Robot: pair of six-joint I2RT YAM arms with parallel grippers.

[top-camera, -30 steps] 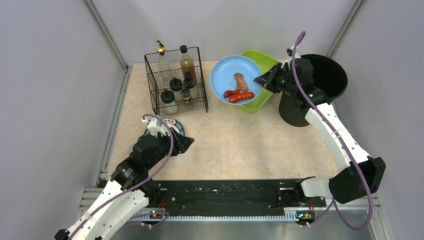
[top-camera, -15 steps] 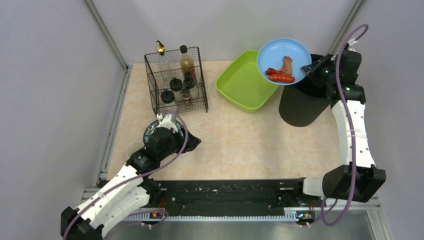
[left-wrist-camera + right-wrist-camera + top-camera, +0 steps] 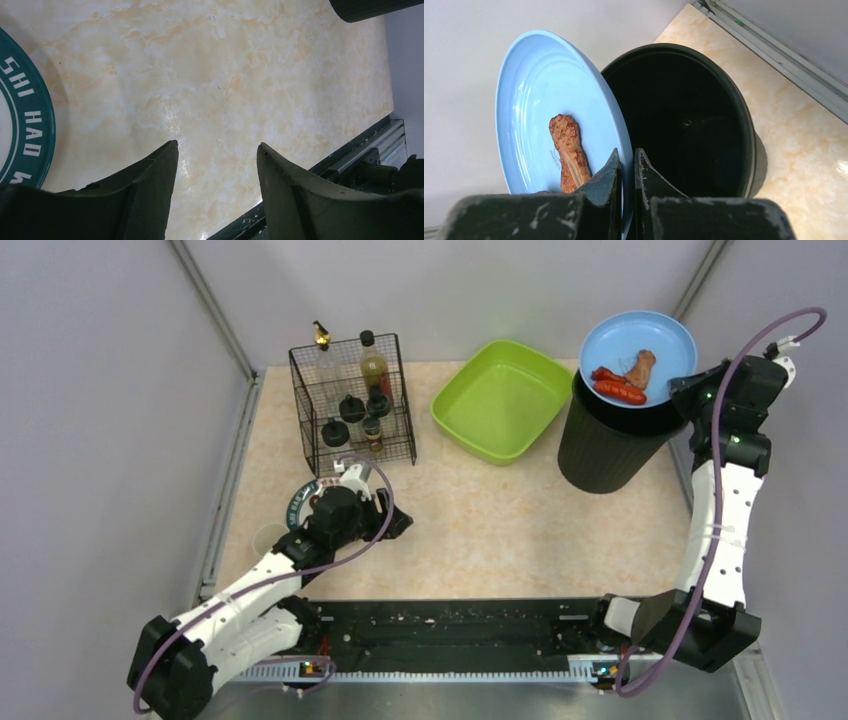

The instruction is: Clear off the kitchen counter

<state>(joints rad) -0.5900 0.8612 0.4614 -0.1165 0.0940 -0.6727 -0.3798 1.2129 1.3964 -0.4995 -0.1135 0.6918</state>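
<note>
Beige-peach marbled desk [image 3: 480, 530] fills the centre from 6 to 12 o'clock; rigid, fixed, slick, judged ungraspable, so items are lifted off; right tool [image 3: 628, 152] clamped on the rim of the light, stiff plate [image 3: 539, 90] at 1 o'clock over the bin [image 3: 610, 450]; left tool [image 3: 216, 145] apart, empty, at 8 o'clock.

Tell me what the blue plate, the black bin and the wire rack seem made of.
Blue plate: likely plastic or melamine, smooth with a soft sheen and moulded concentric rings.
Black bin: probably plastic, matte, with fine vertical ribs on its wall.
Wire rack: a grid of thin black metal wire, seemingly coated.
</note>
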